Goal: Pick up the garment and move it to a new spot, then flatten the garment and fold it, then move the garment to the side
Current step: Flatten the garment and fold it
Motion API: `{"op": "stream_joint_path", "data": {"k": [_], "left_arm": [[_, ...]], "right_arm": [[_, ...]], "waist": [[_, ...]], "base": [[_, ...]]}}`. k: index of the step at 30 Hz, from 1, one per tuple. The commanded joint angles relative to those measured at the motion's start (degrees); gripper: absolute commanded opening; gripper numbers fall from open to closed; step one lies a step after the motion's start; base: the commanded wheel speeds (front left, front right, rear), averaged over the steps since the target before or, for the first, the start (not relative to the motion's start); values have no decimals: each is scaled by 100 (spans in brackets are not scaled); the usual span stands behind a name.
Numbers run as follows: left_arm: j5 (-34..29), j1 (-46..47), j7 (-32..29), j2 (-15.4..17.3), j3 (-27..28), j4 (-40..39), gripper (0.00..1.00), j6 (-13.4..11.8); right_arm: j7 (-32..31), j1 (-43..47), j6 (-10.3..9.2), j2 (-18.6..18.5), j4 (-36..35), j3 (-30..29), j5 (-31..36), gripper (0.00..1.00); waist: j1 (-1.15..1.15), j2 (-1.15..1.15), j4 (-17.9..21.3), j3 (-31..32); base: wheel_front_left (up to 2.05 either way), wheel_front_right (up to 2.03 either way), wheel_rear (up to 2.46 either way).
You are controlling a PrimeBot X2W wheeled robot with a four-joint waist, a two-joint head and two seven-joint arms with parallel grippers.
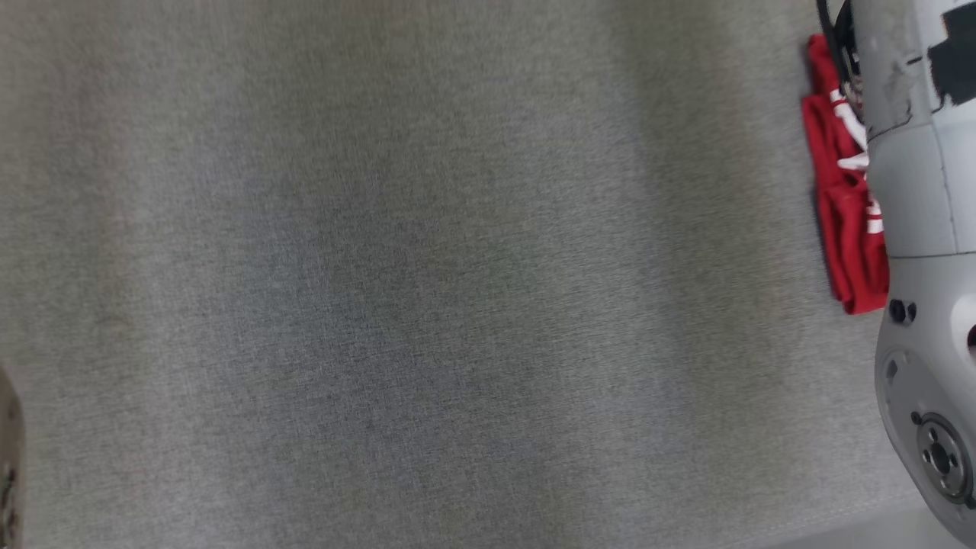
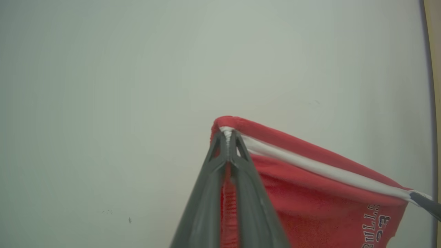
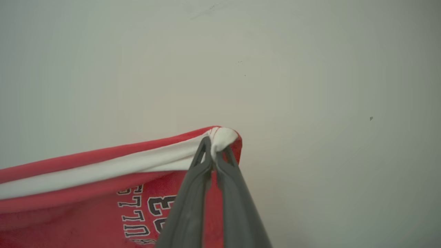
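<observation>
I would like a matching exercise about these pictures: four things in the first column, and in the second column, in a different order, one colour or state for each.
Column 1
1. garment
2. stripe along the garment's upper edge
3. left hand
4. surface below

Column 2
a. light grey
b. shut on a corner of the garment
c. red
d. white

Pairs: 1-c, 2-d, 3-b, 4-a

Left gripper [image 2: 228, 133], right gripper [image 3: 216, 146] — both clamped
</observation>
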State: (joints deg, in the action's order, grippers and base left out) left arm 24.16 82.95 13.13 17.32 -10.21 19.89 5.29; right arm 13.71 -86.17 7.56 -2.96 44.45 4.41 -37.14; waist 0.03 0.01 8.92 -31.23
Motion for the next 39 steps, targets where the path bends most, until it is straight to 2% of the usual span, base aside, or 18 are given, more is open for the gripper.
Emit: {"op": "stream_joint_path", "data": {"k": [1, 6, 11, 16, 19, 23, 28, 33, 34, 39], "left_arm": [[-26, 78, 104, -24, 80, 45, 0, -23], [162, -425, 202, -210, 174, 326, 0, 62], [276, -1406, 211, -340, 79, 507, 0, 168], [651, -2779, 208, -600, 3, 307, 0, 218], [900, -3505, 208, -631, -199, 138, 0, 208], [1157, -4404, 209, -496, -457, -8, 0, 211], [1352, -5330, 195, -405, -640, -28, 0, 210], [1353, -6126, 138, -291, -731, 64, 0, 117], [1353, -6126, 138, -291, -731, 64, 0, 117], [1480, -6919, -12, -216, -766, -3, 0, -43]], "right_arm": [[94, -65, -17, -50, -1, -85, 68, 0], [147, 286, -17, -67, -19, -174, 389, 0], [152, 962, -17, -87, 81, 321, 461, 0], [-25, 1910, -17, -381, -6, 838, 97, 0], [-555, 2576, -17, -687, -296, 1157, -220, 0], [-1311, 3634, -16, -1123, -836, 1360, -476, 0], [-2353, 5021, -17, -1638, -1698, 1128, -436, 0], [-3446, 6449, -19, -1658, -2787, 578, -192, 0], [-3446, 6449, -19, -1658, -2787, 578, -192, 0], [-4547, 7729, -20, -1318, -3931, 13, 284, 0]], "waist": [[-3, -1, -116, -502], [-3, -1, -246, -420], [-3, -1, -312, -137], [-3, -1, -401, 427], [-3, -1, -411, 841], [-3, -1, -399, 1369], [-3, -1, -383, 1944], [-3, -1, -368, 2372], [-3, -1, -368, 2372], [-3, -1, -366, 2691]], "base": [[0, 0, 0], [0, 0, 0], [0, 0, 0], [0, 0, 0], [0, 0, 0], [0, 0, 0], [0, 0, 0], [0, 0, 0], [0, 0, 0], [0, 0, 0]]}}
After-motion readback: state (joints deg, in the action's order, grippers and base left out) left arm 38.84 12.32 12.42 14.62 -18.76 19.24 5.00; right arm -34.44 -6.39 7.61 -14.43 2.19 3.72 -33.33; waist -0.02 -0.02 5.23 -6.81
